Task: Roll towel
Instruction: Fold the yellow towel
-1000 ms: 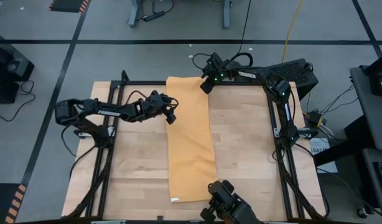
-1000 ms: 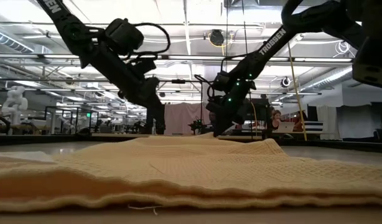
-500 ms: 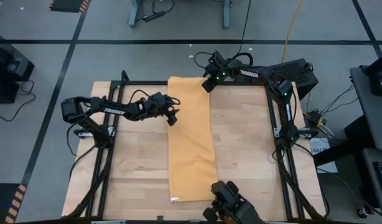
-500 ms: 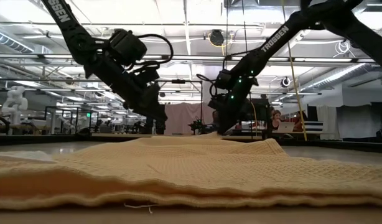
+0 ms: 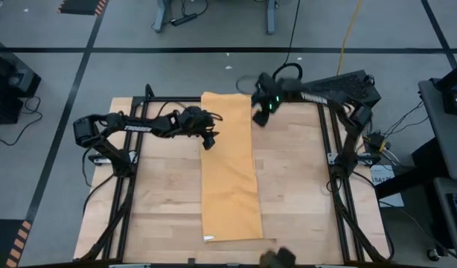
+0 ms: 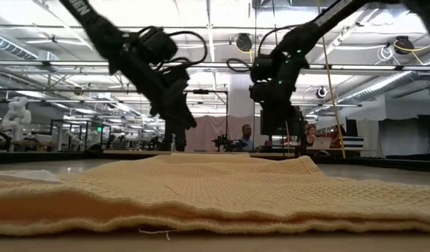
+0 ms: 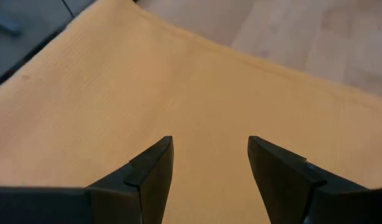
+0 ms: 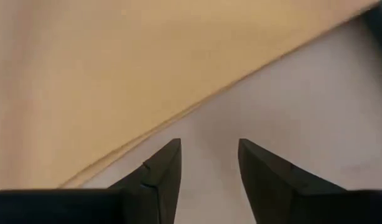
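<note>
Towel [image 5: 230, 167], mustard-yellow and folded into a long narrow strip, lies flat down the middle of the wooden table [image 5: 303, 186], running from the far edge to the near edge. A small white tag [image 5: 208, 239] shows at its near left corner.

Both arms work at the far end. The left gripper [image 5: 208, 138] hovers at the strip's left edge, a little in from the far edge of the table; its wrist view shows the jaws spread apart over the cloth with nothing between them. The right gripper [image 5: 261, 113] hangs just off the strip's far right corner, above bare wood; its jaws also stand apart and empty, with the towel's edge running just beyond the fingertips [image 8: 167, 163].

From the low view the cloth looks soft, thick-woven and limp, stacked in several layers with a wavy near edge. It should be light but floppy: it will sag, bunch or unfold if lifted by one point, and the layers may slide over each other. Probably the best hold is at the two far corners, pinching all the layers together so the end can be turned over evenly and rolled toward the near edge.
</note>
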You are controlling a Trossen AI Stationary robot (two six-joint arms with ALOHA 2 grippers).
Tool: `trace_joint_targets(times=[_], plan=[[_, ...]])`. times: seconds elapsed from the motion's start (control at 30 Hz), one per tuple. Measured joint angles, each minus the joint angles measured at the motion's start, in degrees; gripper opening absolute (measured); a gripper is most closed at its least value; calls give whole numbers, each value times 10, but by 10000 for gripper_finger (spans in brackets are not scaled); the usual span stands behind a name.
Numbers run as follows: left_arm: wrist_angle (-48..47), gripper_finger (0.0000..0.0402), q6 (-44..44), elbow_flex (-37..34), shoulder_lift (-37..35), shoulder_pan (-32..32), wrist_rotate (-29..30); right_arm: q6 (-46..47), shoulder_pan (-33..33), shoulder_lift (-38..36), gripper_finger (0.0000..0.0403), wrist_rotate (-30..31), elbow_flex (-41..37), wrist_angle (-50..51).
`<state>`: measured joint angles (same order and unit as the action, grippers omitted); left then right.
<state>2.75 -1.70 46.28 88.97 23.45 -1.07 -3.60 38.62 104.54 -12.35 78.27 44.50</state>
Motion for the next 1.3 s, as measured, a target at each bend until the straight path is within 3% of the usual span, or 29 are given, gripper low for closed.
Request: trace_joint_targets(times=[0.2, 0.33, 0.47, 0.63, 0.87, 1.0, 1.3], plan=[[-147, 214, 96, 115, 7, -11, 26, 93, -98, -139, 145, -12, -253, -203], [-156, 214, 134, 144, 21, -8, 3, 164, -185, -222, 139, -10, -391, -335], [-153, 214, 143, 157, 54, -9, -20, 212, -278, -273, 135, 35, -472, -440], [-157, 214, 147, 187, 124, -22, -34, 216, -371, -284, 134, 113, -499, -508], [-211, 214, 171, 260, 219, -57, -34, 204, -467, -266, 134, 128, -499, -585], [-248, 214, 175, 305, 250, -73, -34, 219, -513, -234, 134, 174, -499, -626], [-227, 214, 176, 335, 270, -79, -32, 219, -586, -122, 134, 233, -499, -748]])
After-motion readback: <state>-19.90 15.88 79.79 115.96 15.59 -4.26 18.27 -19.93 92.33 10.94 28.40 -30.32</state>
